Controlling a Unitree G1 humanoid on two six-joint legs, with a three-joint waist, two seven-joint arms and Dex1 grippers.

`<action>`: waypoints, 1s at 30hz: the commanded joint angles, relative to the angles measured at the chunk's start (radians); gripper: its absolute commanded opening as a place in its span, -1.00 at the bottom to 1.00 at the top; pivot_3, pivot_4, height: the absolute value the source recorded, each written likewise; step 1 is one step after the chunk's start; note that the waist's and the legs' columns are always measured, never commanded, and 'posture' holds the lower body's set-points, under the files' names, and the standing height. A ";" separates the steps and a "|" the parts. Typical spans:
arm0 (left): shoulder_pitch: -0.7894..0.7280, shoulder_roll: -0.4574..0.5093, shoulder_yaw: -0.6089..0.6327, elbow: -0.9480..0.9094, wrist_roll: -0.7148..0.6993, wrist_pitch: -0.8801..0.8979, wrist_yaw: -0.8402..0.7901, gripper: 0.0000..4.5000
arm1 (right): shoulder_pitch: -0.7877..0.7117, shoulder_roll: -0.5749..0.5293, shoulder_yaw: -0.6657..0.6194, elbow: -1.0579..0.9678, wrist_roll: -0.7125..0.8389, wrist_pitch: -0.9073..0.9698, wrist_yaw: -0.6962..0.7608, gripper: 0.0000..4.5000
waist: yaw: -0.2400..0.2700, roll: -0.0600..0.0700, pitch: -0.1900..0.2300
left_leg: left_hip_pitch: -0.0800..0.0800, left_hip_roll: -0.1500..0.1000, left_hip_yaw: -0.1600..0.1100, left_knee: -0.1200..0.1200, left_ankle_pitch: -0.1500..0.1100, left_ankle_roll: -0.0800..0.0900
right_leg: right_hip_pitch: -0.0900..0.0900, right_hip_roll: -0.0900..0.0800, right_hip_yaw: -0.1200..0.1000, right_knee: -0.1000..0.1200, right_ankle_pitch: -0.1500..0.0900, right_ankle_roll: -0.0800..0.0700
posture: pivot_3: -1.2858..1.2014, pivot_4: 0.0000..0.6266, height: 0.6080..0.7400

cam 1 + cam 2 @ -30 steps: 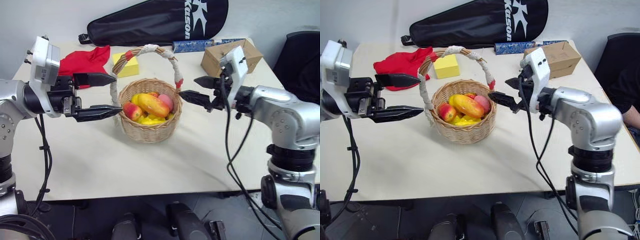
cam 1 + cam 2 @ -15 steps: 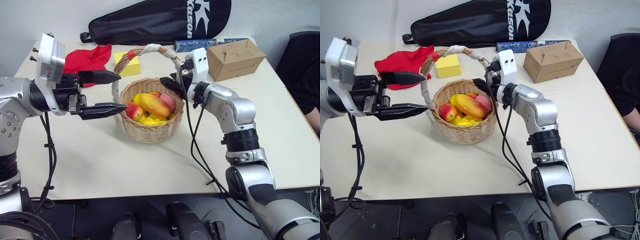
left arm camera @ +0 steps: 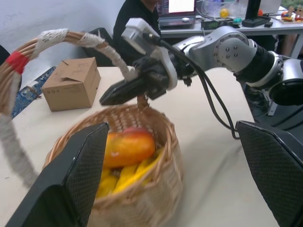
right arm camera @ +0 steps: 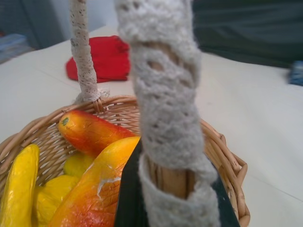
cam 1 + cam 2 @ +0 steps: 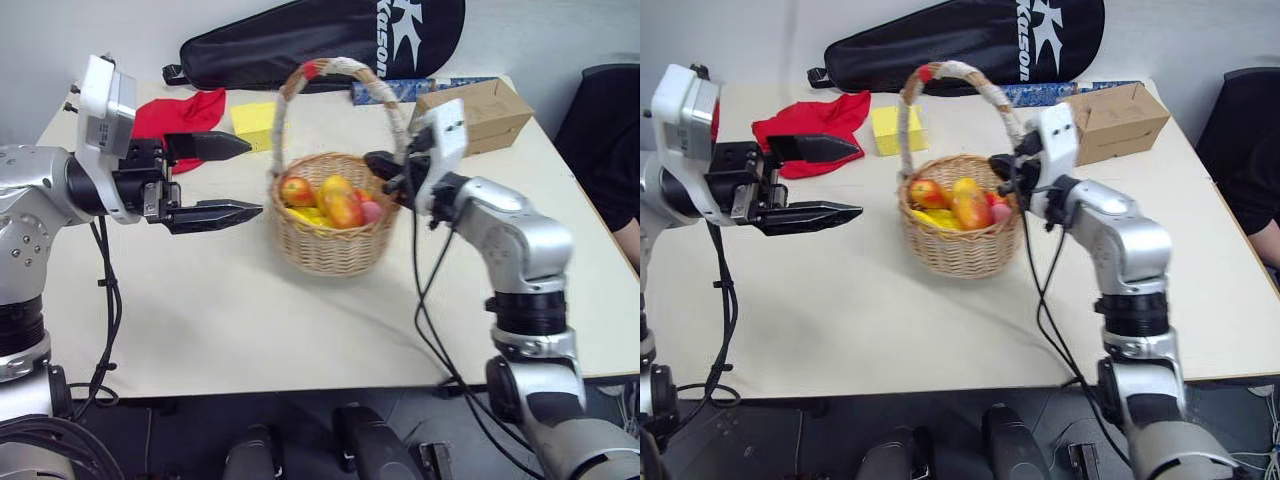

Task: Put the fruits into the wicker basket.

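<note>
The right gripper (image 5: 385,167) pinches the wicker basket's (image 5: 333,238) handle, fruits (image 5: 335,202) inside, on the pale table (image 5: 230,310). Left gripper (image 5: 230,178) spread beside it. Beyond: black racket bag (image 5: 320,40), cardboard box (image 5: 478,108), red cloth (image 5: 175,115).

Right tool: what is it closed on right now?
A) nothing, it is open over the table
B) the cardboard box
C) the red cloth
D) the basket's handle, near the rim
D: the right tool is clamped on the cloth-wrapped handle of the wicker basket, just above the rim.
</note>
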 commanded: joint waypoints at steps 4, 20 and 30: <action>-0.055 -0.039 -0.034 0.049 0.029 -0.051 -0.040 1.00 | 0.085 -0.214 -0.250 -0.068 0.019 0.022 -0.027 -0.99 | 0.015 0.000 0.000 | 0.000 0.000 0.001 0.000 0.000 0.000 | 0.000 0.000 0.000 -0.001 0.000 0.000 | 0.03 -0.52 1.00; -0.129 -0.100 -0.084 0.137 0.086 -0.092 -0.107 1.00 | 0.382 -0.264 -0.358 -0.029 -0.002 -0.132 -0.029 -0.07 | 0.003 0.000 0.000 | 0.003 0.001 0.003 -0.001 0.000 -0.001 | 0.001 0.002 0.002 0.001 0.000 0.000 | 0.03 -0.52 1.00; -0.104 -0.097 -0.079 0.179 0.109 -0.114 -0.140 1.00 | 0.669 -0.516 -0.730 -0.217 0.275 0.159 0.245 0.97 | 0.027 0.001 0.000 | 0.003 0.000 0.000 -0.001 0.000 -0.001 | 0.003 0.002 0.001 -0.001 0.000 0.001 | 0.03 -0.52 1.00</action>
